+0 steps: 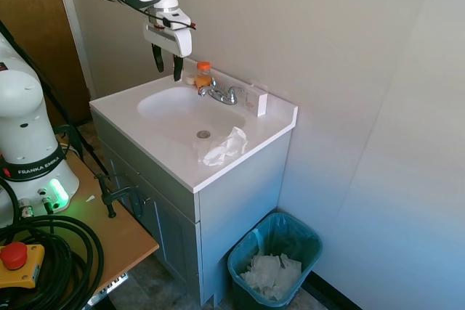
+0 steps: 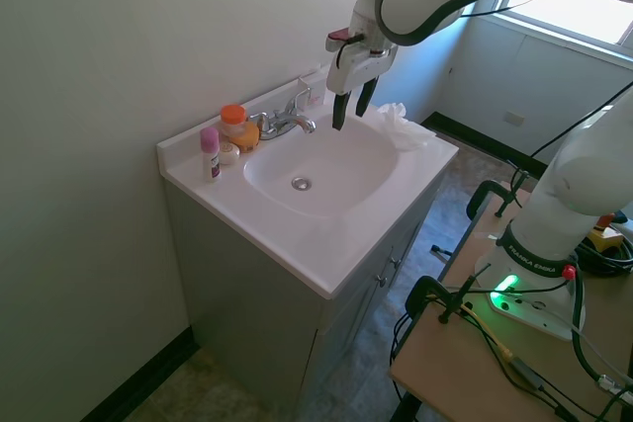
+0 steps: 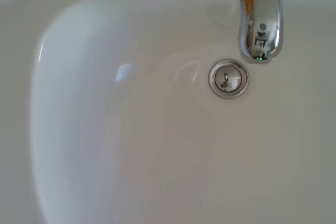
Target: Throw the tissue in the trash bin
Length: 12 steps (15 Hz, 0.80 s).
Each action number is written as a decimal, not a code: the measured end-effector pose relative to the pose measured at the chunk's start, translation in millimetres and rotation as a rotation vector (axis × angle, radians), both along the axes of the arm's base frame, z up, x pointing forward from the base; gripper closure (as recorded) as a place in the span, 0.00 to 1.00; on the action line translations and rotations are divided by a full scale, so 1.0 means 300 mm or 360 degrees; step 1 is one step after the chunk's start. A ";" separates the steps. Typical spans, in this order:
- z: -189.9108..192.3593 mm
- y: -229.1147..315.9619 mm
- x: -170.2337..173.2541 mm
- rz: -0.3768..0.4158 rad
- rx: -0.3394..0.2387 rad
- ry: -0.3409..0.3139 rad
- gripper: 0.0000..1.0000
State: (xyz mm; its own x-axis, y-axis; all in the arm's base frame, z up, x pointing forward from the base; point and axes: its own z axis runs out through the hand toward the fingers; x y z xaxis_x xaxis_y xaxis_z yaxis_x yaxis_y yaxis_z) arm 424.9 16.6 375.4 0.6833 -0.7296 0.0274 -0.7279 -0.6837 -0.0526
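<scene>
— Sink (image 1: 174,107) first: I see its white counter, and my gripper (image 1: 167,63) hangs over the bowl, fingers apart, holding nothing.

— And the trash bin (image 1: 275,265)?

— On the floor beside the sink cabinet. The tissue (image 1: 225,147) lies on the sink's counter, near the drain (image 3: 228,79).

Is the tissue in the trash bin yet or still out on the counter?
Out. The tissue lies crumpled on the vanity top beside the basin; the trash bin stands on the floor below.
</scene>
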 end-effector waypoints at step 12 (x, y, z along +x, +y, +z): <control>-0.099 -0.676 0.017 -0.0553 -0.0217 0.0046 0.00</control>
